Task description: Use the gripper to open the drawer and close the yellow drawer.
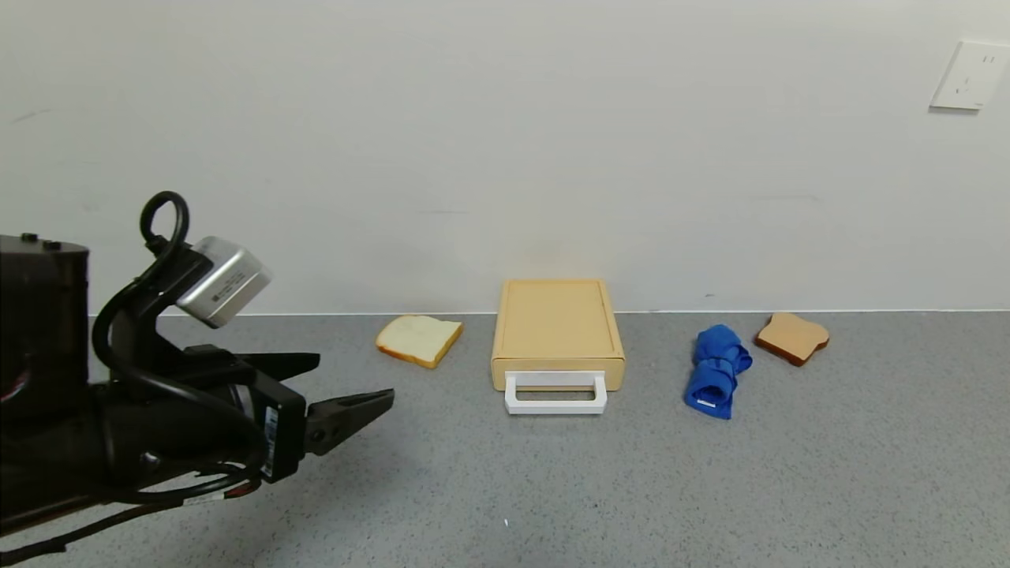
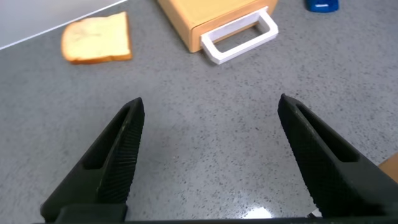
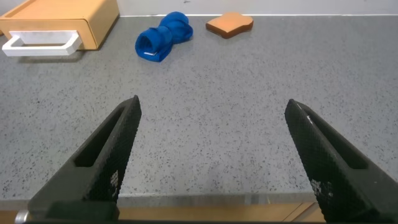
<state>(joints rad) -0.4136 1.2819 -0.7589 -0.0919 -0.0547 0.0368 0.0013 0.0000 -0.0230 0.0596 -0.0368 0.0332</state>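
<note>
The pale yellow-tan drawer [image 1: 557, 330] stands against the back wall at the table's middle, its tray pushed in, its white loop handle [image 1: 555, 394] facing me. It also shows in the left wrist view [image 2: 211, 14] and the right wrist view [image 3: 59, 22]. My left gripper [image 1: 355, 386] hovers above the table to the drawer's front left, open and empty, well apart from the handle; in its own view the gripper [image 2: 210, 109] is over bare tabletop. My right gripper [image 3: 211, 112] is open and empty near the table's front edge, out of the head view.
A light bread slice [image 1: 419, 339] lies left of the drawer. A rolled blue cloth [image 1: 716, 370] and a brown toast slice [image 1: 791, 337] lie to its right. The grey speckled table [image 1: 552, 489] ends at the white wall; a wall socket [image 1: 967, 76] is upper right.
</note>
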